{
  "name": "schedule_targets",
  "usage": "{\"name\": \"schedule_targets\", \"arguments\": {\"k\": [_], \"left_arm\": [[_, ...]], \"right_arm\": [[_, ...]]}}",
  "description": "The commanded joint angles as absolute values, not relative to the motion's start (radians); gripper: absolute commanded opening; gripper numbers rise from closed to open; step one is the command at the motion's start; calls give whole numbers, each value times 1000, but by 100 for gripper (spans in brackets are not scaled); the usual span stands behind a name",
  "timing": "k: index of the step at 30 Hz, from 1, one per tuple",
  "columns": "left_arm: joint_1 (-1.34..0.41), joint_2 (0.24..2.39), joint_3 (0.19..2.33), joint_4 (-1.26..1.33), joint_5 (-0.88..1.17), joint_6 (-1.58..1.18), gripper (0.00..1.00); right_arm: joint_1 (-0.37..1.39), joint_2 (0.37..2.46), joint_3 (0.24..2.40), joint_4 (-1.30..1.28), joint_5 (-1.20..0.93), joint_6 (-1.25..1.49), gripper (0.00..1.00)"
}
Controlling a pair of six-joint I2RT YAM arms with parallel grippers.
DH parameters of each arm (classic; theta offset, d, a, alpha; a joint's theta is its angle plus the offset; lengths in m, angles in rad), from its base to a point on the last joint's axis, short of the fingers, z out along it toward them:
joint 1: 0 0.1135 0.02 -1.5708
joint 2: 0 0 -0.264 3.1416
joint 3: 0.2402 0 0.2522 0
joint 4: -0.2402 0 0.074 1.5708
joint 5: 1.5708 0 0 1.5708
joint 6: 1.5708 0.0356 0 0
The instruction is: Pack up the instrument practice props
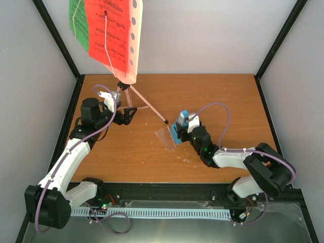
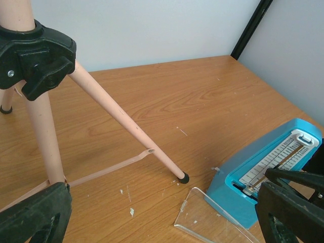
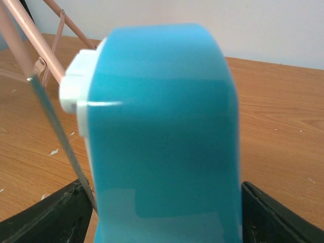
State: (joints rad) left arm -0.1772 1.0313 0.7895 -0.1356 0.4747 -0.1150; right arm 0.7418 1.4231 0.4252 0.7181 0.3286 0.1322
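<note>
Wooden counter (image 1: 212, 101) carries both props. Left end effector (image 2: 43, 136), fingers apart, is beside the upright music stand (image 1: 130, 73). Right end effector (image 3: 162, 217) straddles the metronome (image 1: 181, 127), whose clear cover (image 1: 166, 137) lies at its base; clamping cannot be confirmed.

Music stand (image 1: 129, 73) top — cut off

Left arm (image 1: 63, 169) and right arm (image 1: 238, 157): white moulded link shells, black joint housings. Lilac cable (image 1: 223, 107): ran back from each wrist, strapped on with pale ties. Left gripper (image 1: 126, 115) and right gripper (image 1: 183, 130): matte black plastic fingers (image 2: 35, 55). Silver screw (image 2: 9, 73): sat in the music stand's black clamp. Small green light (image 1: 205, 149): glowed just behind the right gripper.
</note>
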Motion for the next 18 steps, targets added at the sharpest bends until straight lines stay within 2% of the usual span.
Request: {"name": "schedule_targets", "arguments": {"k": [1, 7, 13, 18], "left_arm": [[-186, 1022, 815, -147, 477, -124, 99], [-185, 1023, 814, -146, 477, -125, 100], [-186, 1022, 814, -146, 479, -124, 100], [-187, 1023, 814, -146, 479, -124, 100]], "right_arm": [[755, 1430, 402, 775, 326, 143, 75], [755, 1432, 371, 828, 331, 161, 72], [754, 1435, 367, 839, 321, 171, 77], [755, 1428, 378, 835, 324, 182, 84]]}}
